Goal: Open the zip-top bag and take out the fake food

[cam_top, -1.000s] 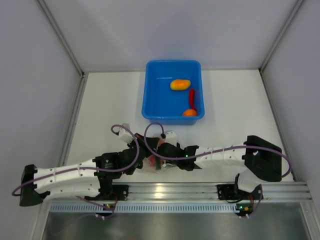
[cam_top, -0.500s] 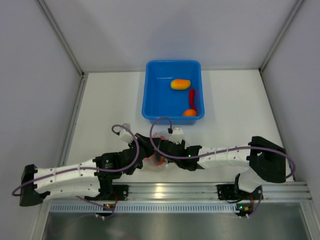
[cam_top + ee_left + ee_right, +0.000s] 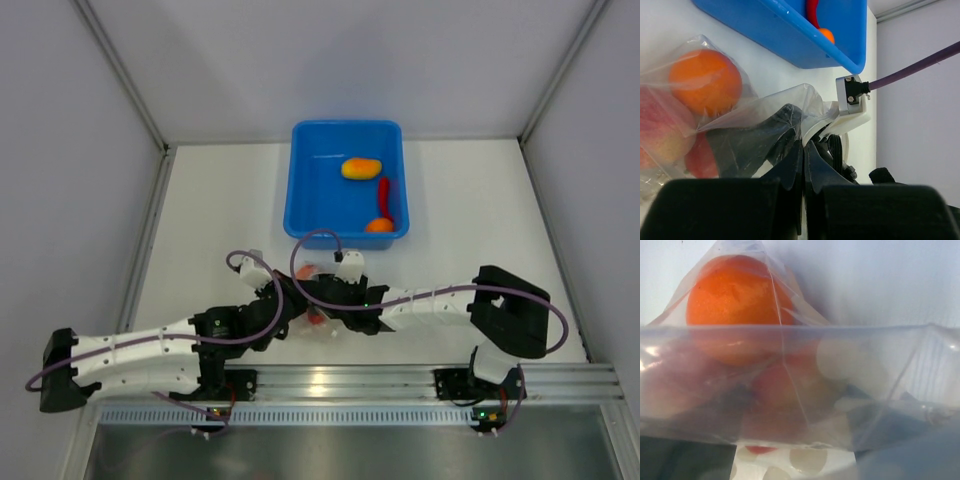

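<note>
The zip-top bag (image 3: 312,318) lies on the table near the arm bases, between both grippers. In the left wrist view the bag (image 3: 765,107) is clear plastic holding an orange fruit (image 3: 705,82) and pink and red fake food (image 3: 660,135). My left gripper (image 3: 803,147) is shut on the bag's edge; it shows from above too (image 3: 290,305). My right gripper (image 3: 322,298) is at the bag's mouth, its fingers spread and dark behind the plastic (image 3: 790,440). The right wrist view shows the orange fruit (image 3: 735,295) and a red piece (image 3: 780,385) through dotted plastic.
A blue tub (image 3: 310,200) stands beyond the bag. It holds a yellow-orange piece (image 3: 360,168), a red chili (image 3: 384,193) and a small orange piece (image 3: 379,225). White walls close in the table on three sides. A metal rail runs along the near edge.
My right arm has pushed forward, so its gripper sits further over the bag. The left arm holds the bag's edge and has barely moved.
</note>
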Robot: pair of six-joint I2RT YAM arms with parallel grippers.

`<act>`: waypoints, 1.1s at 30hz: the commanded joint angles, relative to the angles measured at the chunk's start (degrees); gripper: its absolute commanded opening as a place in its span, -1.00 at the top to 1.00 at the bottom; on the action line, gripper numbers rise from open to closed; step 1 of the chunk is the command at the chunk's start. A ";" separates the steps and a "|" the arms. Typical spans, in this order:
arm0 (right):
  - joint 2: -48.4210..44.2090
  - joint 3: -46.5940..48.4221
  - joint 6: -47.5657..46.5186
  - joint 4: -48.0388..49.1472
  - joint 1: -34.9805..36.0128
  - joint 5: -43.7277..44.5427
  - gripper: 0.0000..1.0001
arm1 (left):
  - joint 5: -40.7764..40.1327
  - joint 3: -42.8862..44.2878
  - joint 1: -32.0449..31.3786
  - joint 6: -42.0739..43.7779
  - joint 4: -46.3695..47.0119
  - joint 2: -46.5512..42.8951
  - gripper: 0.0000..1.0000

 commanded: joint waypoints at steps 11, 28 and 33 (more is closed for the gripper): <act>-0.60 -1.98 -3.51 2.68 -1.84 4.80 0.09 | -0.56 -1.44 -0.27 -1.57 5.14 -3.49 1.00; -19.58 -10.85 -18.80 12.42 -1.84 3.14 0.46 | -0.56 -1.62 -0.27 -2.36 5.05 -2.79 1.00; -24.33 -12.09 -25.21 15.33 -1.75 1.29 0.55 | -0.30 -1.26 -0.36 -2.63 5.05 -1.91 1.00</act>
